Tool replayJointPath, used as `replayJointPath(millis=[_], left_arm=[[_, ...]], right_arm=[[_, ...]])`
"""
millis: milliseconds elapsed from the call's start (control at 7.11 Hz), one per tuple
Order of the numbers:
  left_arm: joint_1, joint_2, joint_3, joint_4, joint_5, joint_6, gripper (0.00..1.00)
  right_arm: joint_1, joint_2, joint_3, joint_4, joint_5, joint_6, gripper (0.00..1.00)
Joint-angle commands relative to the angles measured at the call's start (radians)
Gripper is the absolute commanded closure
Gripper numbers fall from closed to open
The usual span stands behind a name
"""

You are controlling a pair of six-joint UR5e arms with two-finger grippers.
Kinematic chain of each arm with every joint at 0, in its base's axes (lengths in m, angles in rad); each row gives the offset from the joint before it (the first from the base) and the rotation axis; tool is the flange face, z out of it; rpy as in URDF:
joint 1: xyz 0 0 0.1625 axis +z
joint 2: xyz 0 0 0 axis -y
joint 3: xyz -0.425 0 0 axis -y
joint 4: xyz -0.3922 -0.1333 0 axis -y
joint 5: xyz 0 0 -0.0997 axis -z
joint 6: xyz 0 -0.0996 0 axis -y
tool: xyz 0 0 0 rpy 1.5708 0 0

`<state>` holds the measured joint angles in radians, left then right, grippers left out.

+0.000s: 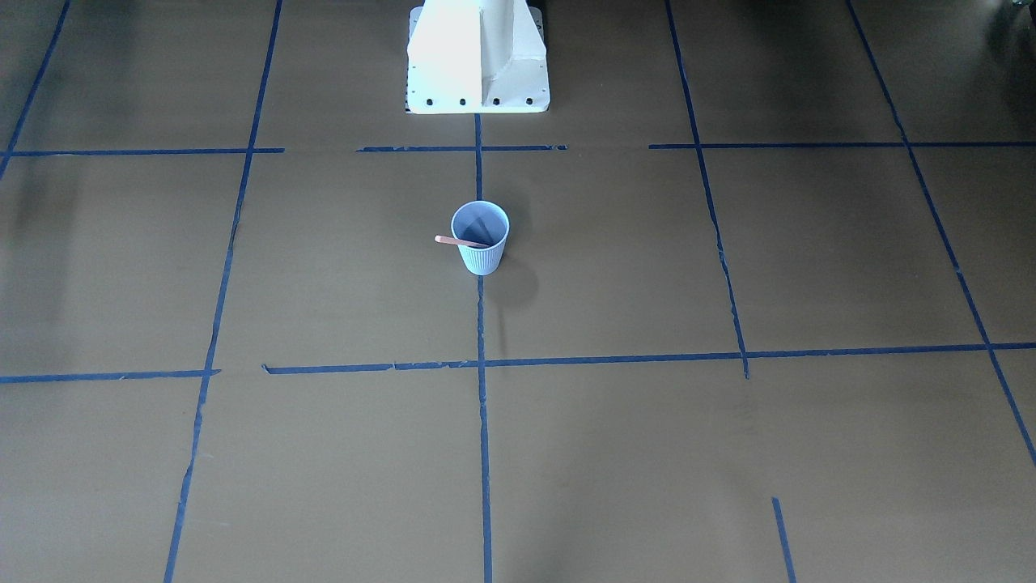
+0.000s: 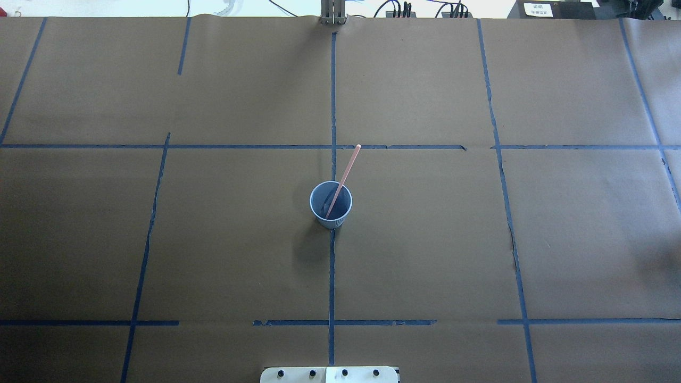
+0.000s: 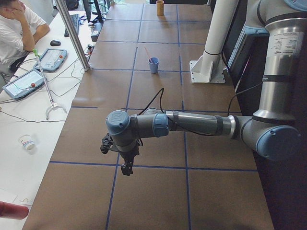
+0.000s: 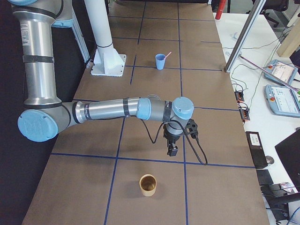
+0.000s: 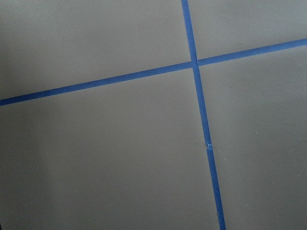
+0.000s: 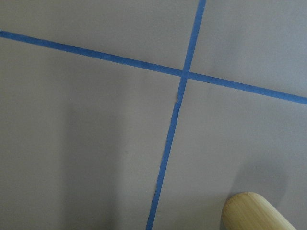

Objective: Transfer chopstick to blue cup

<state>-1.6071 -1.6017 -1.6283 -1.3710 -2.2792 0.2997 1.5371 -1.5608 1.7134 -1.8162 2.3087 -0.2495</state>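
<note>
The pale blue ribbed cup point(image 1: 483, 256) stands upright at the middle of the table, also in the overhead view point(image 2: 333, 219). One pinkish-tan chopstick point(image 1: 458, 241) leans inside it, its upper end sticking out over the rim point(image 2: 348, 165). Both show small in the left view point(image 3: 153, 66) and the right view point(image 4: 160, 62). My left gripper point(image 3: 127, 168) hangs high over the table near its left end, far from the cup. My right gripper point(image 4: 172, 151) hangs high near the right end. I cannot tell whether either is open or shut.
A tan bamboo cup point(image 4: 148, 185) stands on the table just past my right gripper, and its lower side shows in the right wrist view point(image 6: 254, 213). The white robot base point(image 1: 477, 57) stands behind the blue cup. An operator point(image 3: 17, 24) sits beside the table.
</note>
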Motion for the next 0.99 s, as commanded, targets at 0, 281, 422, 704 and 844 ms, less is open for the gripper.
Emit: replayJointPath(millis=[0, 281, 422, 704, 844], left_arm=[[0.016, -0.004, -0.002, -0.002, -0.002, -0.007, 0.00], [0.016, -0.014, 0.010, -0.002, -0.063, -0.113, 0.00], [0.018, -0.015, 0.001, -0.006, -0.098, -0.167, 0.00], [0.019, -0.017, -0.016, -0.020, -0.095, -0.166, 0.00], [0.019, -0.017, -0.008, -0.020, -0.094, -0.165, 0.00]], right_arm=[[0.000, -0.022, 0.020, 0.000, 0.001, 0.004, 0.00], [0.000, -0.028, 0.029, -0.002, 0.001, 0.010, 0.00], [0.000, -0.028, 0.031, 0.000, 0.001, 0.010, 0.00], [0.000, -0.028, 0.031, 0.000, 0.001, 0.013, 0.00], [0.000, -0.028, 0.032, 0.000, 0.001, 0.013, 0.00]])
